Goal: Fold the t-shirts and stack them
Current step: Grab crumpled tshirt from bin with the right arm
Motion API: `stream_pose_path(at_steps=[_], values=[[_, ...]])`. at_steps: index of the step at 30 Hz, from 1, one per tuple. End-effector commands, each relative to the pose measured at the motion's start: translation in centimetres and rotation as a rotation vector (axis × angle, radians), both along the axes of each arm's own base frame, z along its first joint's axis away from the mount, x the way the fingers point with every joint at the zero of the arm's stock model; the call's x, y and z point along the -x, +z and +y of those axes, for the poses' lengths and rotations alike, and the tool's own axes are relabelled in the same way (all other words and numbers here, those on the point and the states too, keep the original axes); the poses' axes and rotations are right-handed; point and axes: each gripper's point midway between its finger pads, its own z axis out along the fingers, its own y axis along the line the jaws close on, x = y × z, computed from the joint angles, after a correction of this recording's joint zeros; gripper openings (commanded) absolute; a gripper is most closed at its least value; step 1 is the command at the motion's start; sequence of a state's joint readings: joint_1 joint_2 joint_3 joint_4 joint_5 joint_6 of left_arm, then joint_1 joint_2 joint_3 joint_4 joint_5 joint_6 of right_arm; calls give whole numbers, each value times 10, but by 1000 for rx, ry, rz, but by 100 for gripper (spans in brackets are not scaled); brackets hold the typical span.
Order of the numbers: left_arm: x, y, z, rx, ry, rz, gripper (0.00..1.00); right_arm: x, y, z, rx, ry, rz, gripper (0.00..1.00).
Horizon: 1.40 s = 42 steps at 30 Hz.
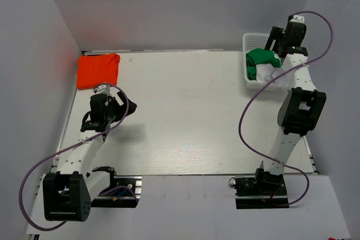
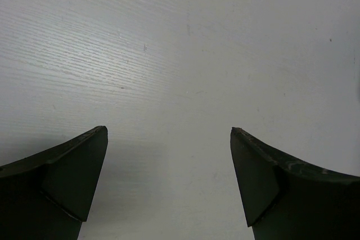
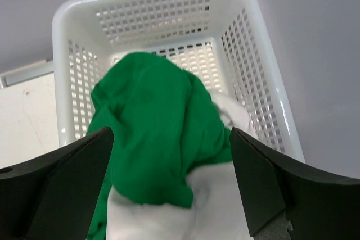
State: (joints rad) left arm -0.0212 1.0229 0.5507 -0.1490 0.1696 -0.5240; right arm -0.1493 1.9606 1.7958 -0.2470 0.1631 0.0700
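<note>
Bench (image 1: 185, 116): carries everything.
Basket (image 1: 251, 40), far right: holds green shirt (image 3: 152, 133), bunched on white cloth (image 3: 185, 217), unfolded.
Orange shirt (image 1: 98, 70): folded, far-left corner, likely the stack's base.
Right fingers (image 3: 67, 178): spread, empty, poised over green shirt.
Left fingers (image 2: 73, 172): spread, empty, over bench.

table (image 1: 185, 111): white, flat, faint wood lines | far wall (image 1: 180, 9), left wall (image 1: 34, 82), right wall (image 1: 343, 82): plain grey | light: soft, with a dark shadow at left
</note>
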Motion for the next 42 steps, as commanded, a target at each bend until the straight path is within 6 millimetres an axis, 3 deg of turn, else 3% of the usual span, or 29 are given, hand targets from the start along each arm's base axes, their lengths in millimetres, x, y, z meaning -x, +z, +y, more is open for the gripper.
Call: stream_pose_path(at_steps=[1,3,7,10,11,15,16,22,23,25,26,30,33,34,35,37,39,40,42], values=[[-2,-2,4,-8,14,-2,100,-15,-6,-8,18,-6,29,90],[-5,2,5,-13,22,-11,100,-26,-6,-6,12,5,28,90],[-6,-6,5,-14,22,24,100,-39,-52,-5,-21,12,111,90],[-8,-5,7,-19,29,24,100,-44,-61,-6,-20,10,125,90],[-8,-8,7,-19,29,34,100,-49,-78,-5,-27,15,144,90],[-8,-12,7,-27,24,44,100,-70,-105,-5,-20,39,139,90],[-8,-14,6,-22,16,53,100,-78,-96,-3,-19,52,104,90],[-8,-15,7,-27,24,53,100,-94,-106,-6,-18,46,47,90],[-8,-15,7,-27,24,53,100,-95,-106,-7,-15,45,42,74],[-8,-15,7,-27,24,53,100,-99,-103,-7,-22,43,20,56],[-8,-12,8,-35,19,42,100,-100,-96,-7,-23,43,1,40],[-11,-8,3,-29,3,22,100,-104,-74,-10,-5,22,-58,15],[-10,-10,1,-31,-11,20,100,-105,-36,-9,9,28,-126,11],[-9,-10,0,-25,-20,20,100,-104,-14,-9,20,27,-168,1],[-11,-8,0,-25,-20,11,100,-103,-6,-8,24,24,-180,0],[-10,-8,-2,-19,-28,11,100,-97,37,-3,21,49,-255,0],[-10,-8,-4,-13,-37,11,100,-92,60,2,17,70,-291,0],[-11,-6,-4,-13,-37,2,100,-82,95,6,22,87,-347,0],[-9,-7,-4,-13,-37,2,100,-71,129,11,29,105,-401,0]])
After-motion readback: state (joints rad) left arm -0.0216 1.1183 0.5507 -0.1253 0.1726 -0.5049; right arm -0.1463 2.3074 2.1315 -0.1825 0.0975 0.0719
